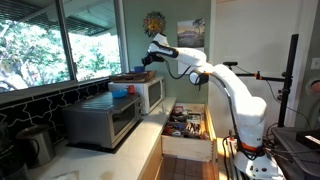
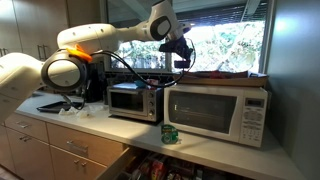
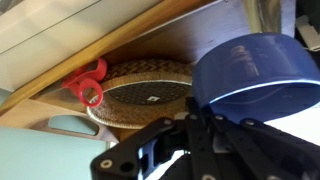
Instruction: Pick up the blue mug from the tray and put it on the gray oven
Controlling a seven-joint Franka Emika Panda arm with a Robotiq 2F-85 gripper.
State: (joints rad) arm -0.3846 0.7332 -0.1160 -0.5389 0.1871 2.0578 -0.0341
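White multi-joint robot arm [image 1: 225, 85] reaches across the counter. In both exterior views its wrist sits over the microwave end [image 2: 90, 40].

Boxy silver-gray toaster oven with dark glass door [image 1: 103, 120] stands on the counter, just beside the white microwave [image 1: 150, 93]. Same pair in an exterior view: gray oven [image 2: 133, 100], microwave [image 2: 215, 112]. Red mug visible on the oven top.

Open drawer full of utensils [image 1: 187, 125] is below the counter edge, near the arm base.

Flat reddish-brown rectangular tray [image 1: 130, 76] lies on top of the microwave and spans most of its top [image 2: 228, 75].

Dark Robotiq gripper [image 1: 150, 58] hangs above the tray with a visible gap to it [image 2: 182, 60].

Wrist view: oval woven wicker mat [image 3: 145, 95] with a dark centre lies below the gripper. The small bright-blue mug [image 3: 245, 65] fills the upper right, right up against the gripper's dark fingers [image 3: 195, 130], which overlap its lower edge. It is gripped: the jaws are nearly closed and they have the mug. The mug is clear of the tray. The mug is small but can be made out in one of the exterior views.

Red plastic loops [image 3: 88, 85] touch the mat's left edge.

Small green tape dispenser [image 2: 170, 133] stands on the counter in front of the microwave.
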